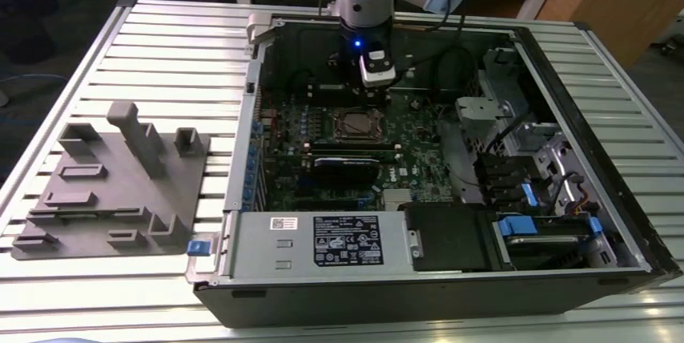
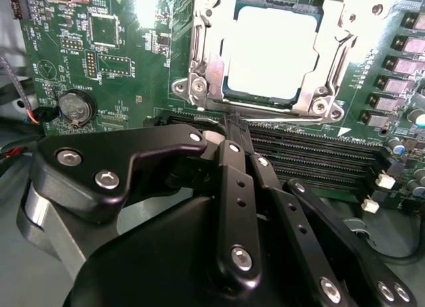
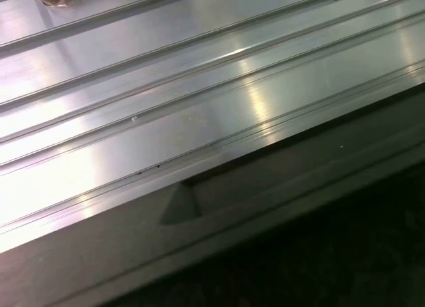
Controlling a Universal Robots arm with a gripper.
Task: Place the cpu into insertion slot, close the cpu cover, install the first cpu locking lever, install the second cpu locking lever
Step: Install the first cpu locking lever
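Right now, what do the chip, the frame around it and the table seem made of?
The cpu cover looks like bare metal, perhaps steel: silvery, glinting edges. The cpu looks topped with pale matte metal. The table looks like aluminium: ribbed, shiny slats.

I see the cpu [image 2: 275,48] seated flat in the insertion slot [image 2: 262,101], its silver-grey square top facing up and washed bright by glare in the second wrist view. A thin dark margin of the slot shows around the chip's edge. The cpu cover [image 2: 199,61], a silvery metal frame with a big square cut-out, lies down over the slot, framing the chip and overlapping its edges, with round fasteners at its corners. In the exterior view the slot sits level on the green motherboard [image 1: 417,159], in its far half, inside the open computer case [image 1: 598,199]. I cannot tell how the locking levers stand.
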